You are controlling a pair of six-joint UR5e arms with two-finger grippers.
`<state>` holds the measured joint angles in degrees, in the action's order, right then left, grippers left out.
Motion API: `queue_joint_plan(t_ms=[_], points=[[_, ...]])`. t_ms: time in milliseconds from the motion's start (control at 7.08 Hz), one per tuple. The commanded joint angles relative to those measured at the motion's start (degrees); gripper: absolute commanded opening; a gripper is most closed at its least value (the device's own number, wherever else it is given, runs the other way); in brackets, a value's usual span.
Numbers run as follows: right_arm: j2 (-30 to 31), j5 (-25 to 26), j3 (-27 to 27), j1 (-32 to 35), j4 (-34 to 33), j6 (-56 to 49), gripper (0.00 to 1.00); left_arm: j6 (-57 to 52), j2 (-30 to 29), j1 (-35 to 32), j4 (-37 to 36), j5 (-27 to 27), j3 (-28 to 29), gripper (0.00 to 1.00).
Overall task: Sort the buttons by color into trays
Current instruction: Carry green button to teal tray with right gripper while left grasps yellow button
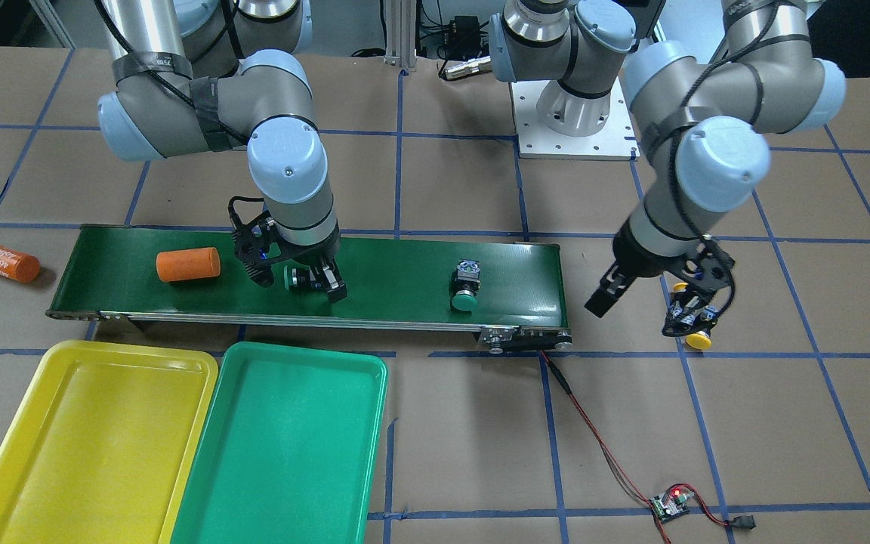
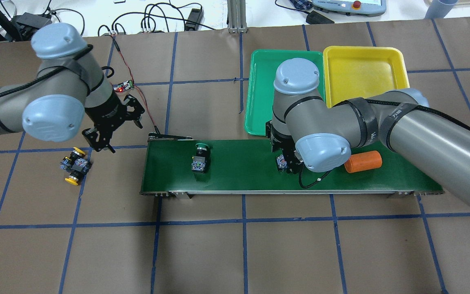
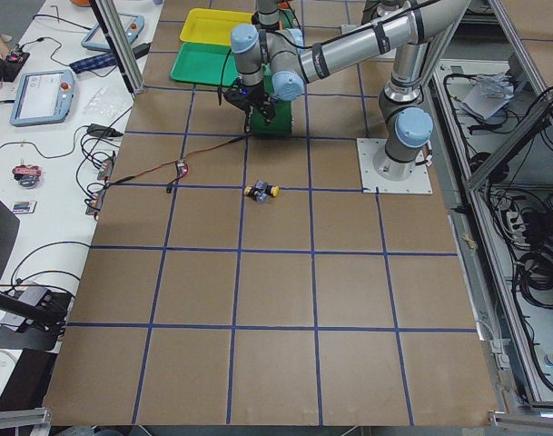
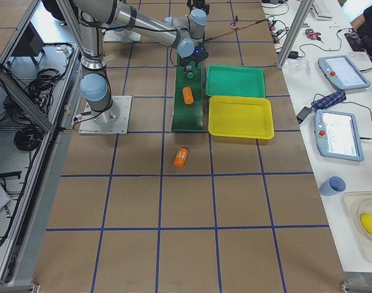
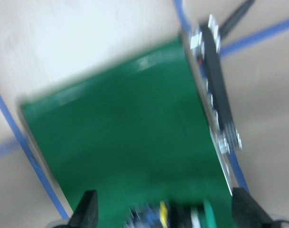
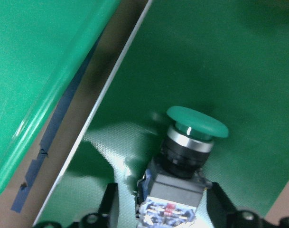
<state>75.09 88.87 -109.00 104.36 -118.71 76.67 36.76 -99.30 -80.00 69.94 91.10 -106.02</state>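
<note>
Sorting trays: the yellow tray [image 1: 87, 438] and the green tray [image 1: 284, 446] sit just beside each other on the table [image 1: 480, 453], near the belt's long edge.
Belt: the conveyor belt [image 1: 397, 272] carries two green-capped buttons and one cylinder.
Right arm: the right gripper [image 1: 299, 285] is down on the belt, astride a green button [image 6: 194, 137] lying on its side. A gap shows beside one finger, so it seems unclenched.
Left arm: the left gripper [image 1: 631, 317] hangs past the belt's end, spread wide, empty.
Cylinders: one orange cylinder [image 1: 188, 265] is on the belt. The printed cylinder [image 1: 6, 262] lies beyond the belt's other end.
Loose button: the second green button [image 1: 465, 287] lies on the belt, well apart from both grippers.
Yellow pair: the yellow buttons [image 2: 75, 165] lie together on the table near the left gripper, apart from it.
Board: the circuit board [image 1: 669, 505] shows a red light.
</note>
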Motion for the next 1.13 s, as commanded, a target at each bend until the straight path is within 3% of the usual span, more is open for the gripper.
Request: queue_joint_plan(t_ms=[0, 141, 424, 847, 988], points=[[0.1, 0.6, 0.3, -1.0, -0.8, -0.5, 0.0, -18.9, -1.5, 14.2, -1.7, 0.0, -0.4, 1.0], [0.2, 1.2, 0.5, -1.2, -3.3, -0.6, 0.0, -23.3, -2.0, 19.2, -3.5, 0.0, -0.8, 1.0], [0.6, 1.1, 3.8, -2.2, -2.9, -0.6, 0.0, -23.2, -6.4, 24.6, -15.3, 0.1, -1.2, 1.0], [-6.9, 1.4, 11.6, -2.5, -5.9, -1.8, 0.0, -9.8, -8.4, 24.0, -15.4, 0.1, -3.4, 1.0], [-9.8, 5.0, 13.7, -2.5, -8.0, -2.0, 0.0, -7.9, -8.6, 23.8, -15.7, -0.8, -4.0, 1.0]])
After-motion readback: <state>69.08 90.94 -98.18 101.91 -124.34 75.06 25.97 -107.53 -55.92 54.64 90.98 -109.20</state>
